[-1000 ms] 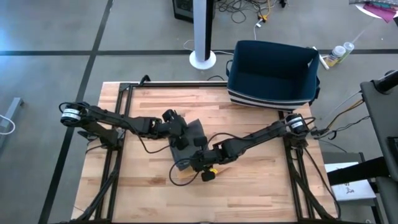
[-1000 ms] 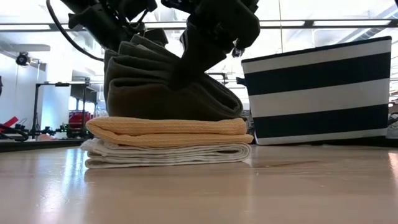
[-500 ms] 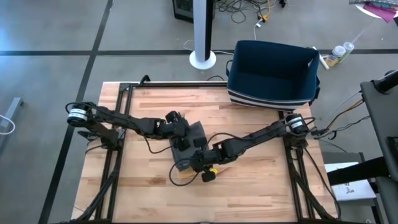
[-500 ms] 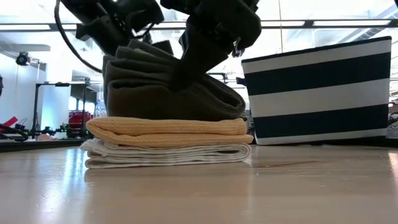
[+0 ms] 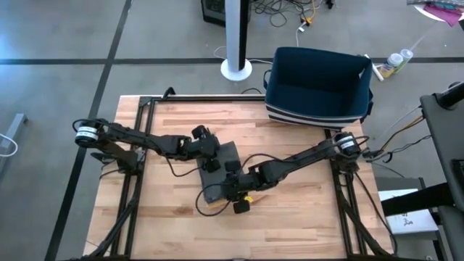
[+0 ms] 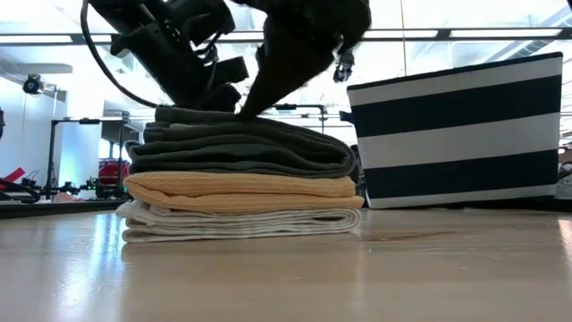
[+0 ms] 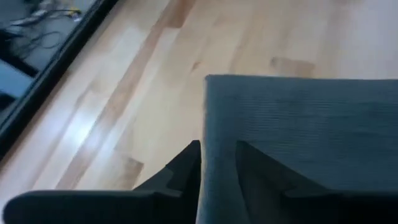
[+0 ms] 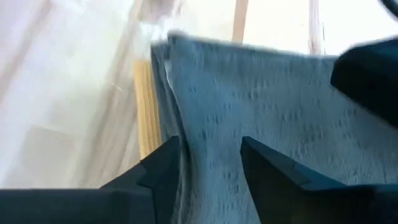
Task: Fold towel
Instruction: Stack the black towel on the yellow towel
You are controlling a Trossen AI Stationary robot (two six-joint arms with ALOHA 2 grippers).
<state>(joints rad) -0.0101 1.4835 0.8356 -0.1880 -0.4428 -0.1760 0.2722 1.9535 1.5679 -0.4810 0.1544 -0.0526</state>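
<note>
Bright, even daylight; backlit at table height

Windows behind the striped basket [image 6: 460, 134] blow out to white, silhouetting the arms; the wooden table [image 6: 286, 277] before it reflects softly; wrist views look blurred.

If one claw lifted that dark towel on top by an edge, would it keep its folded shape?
Probably not. The dark towel lies in soft, sagging layers, so it would likely droop and unfold. It looks light, and might slide off the yellow towel beneath if pushed.
</note>
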